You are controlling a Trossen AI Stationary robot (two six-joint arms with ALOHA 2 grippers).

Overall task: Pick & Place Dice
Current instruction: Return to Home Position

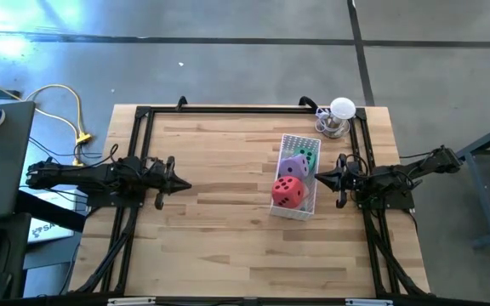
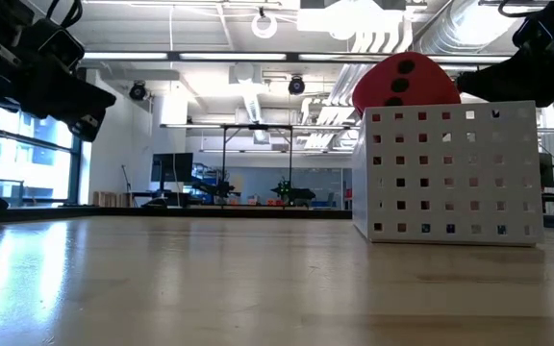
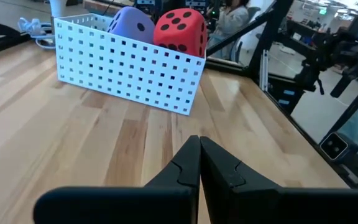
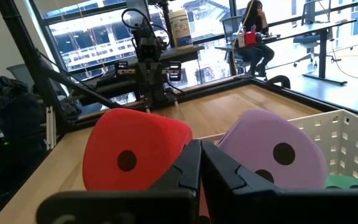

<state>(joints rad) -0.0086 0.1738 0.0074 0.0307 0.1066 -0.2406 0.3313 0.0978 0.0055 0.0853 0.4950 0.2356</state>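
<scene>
A white perforated basket (image 1: 284, 209) stands on the wooden table right of centre. In it sit a red die (image 1: 289, 192), a purple die (image 1: 293, 166) and a green die (image 1: 308, 156); the red die (image 2: 402, 81) rises above the basket's rim (image 2: 448, 106). My right gripper (image 1: 318, 178) hovers shut just right of the basket, pointing at the red die (image 4: 135, 155) and the purple die (image 4: 272, 155). My left gripper (image 1: 185, 184) is shut above the table's left part, pointing toward the basket (image 3: 126, 68), well apart from it.
A black frame rail (image 1: 139, 153) runs along the table's left, far and right edges. A white-topped metal object (image 1: 339, 117) stands at the far right corner. Bare wood (image 1: 228, 238) lies between my left gripper and the basket. A person (image 4: 253, 28) sits in the room beyond.
</scene>
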